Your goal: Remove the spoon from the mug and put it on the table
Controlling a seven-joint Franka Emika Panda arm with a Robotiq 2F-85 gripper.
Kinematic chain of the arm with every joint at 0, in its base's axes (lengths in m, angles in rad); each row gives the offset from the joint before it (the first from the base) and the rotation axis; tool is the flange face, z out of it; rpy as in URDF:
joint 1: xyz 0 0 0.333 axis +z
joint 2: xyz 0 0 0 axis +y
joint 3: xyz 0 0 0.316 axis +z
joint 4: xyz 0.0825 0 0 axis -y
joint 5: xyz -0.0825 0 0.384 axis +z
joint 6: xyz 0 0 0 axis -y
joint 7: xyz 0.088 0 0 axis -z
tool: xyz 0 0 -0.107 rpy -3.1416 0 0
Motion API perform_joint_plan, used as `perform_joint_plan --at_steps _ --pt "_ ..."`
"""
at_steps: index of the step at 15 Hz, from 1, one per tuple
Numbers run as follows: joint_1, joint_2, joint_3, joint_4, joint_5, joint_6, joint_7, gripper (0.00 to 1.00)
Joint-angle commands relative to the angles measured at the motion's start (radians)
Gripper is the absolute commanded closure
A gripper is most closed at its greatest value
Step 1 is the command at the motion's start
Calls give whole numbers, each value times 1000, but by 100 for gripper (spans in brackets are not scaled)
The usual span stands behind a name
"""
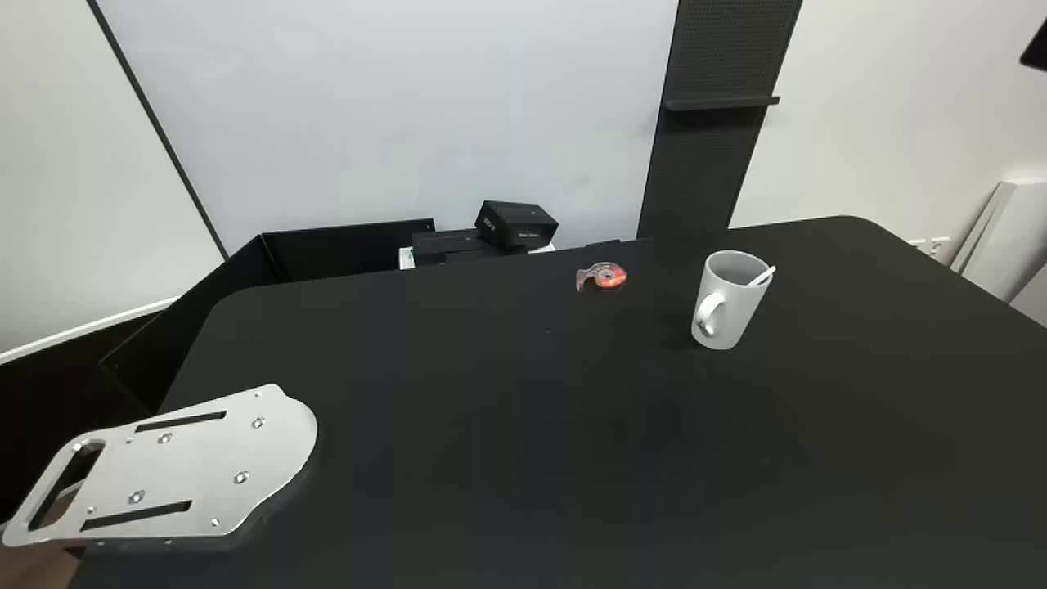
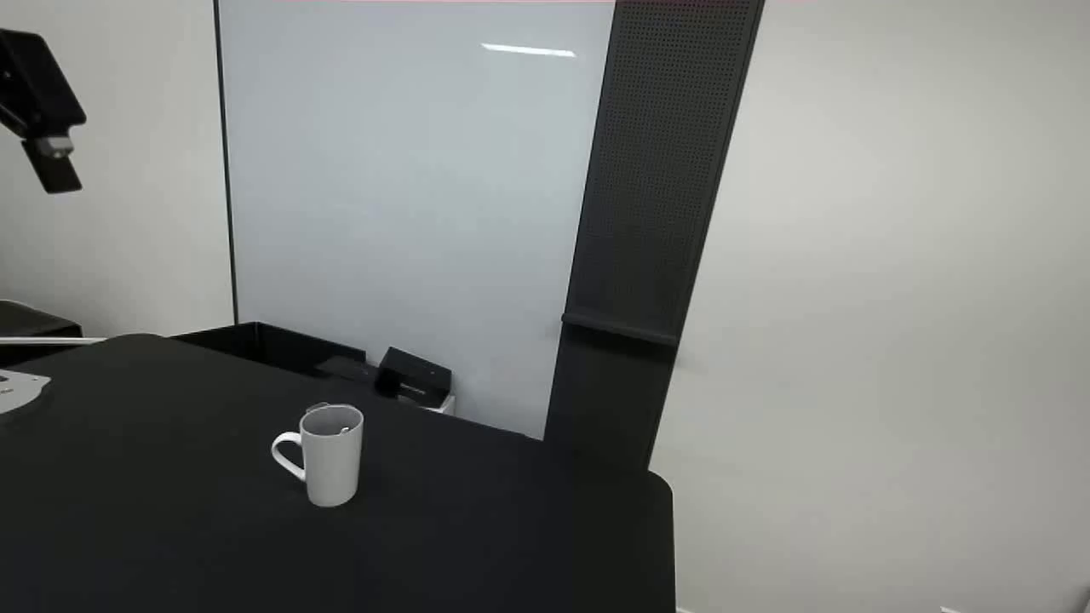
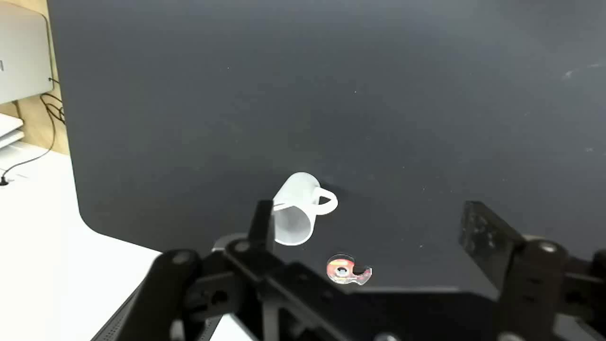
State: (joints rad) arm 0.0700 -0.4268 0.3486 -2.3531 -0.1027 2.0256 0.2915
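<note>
Robotiq gripper (image 3: 369,221) closest to lens in wrist view: jaws spread wide, released. In an exterior view, mug (image 1: 733,306) upright on black table (image 1: 523,425), well apart from gripper. Small white spoon (image 1: 761,276) in mug, tilted against rim, one end poking out, rest hidden inside. Clear tape dispenser (image 3: 342,270) with red-orange roll near mug. Slotted metal plate (image 1: 192,470) at table's edge, well apart from mug. Black box (image 1: 517,224) just past table's far edge.
</note>
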Motion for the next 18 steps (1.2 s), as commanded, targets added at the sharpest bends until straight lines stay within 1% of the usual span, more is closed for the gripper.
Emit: perform_joint_plan --at_steps 1,12,13,14,16,18 --pt "31 5 -27 3 -14 -4 11 0" --pt "31 5 -27 3 -14 -4 11 0" --pt "18 17 -10 9 -45 -24 47 0" --pt "12 26 -9 12 -59 -30 64 0" --pt "1 39 -27 17 -53 -31 103 0" --pt "-6 36 -52 8 -33 3 131 0"
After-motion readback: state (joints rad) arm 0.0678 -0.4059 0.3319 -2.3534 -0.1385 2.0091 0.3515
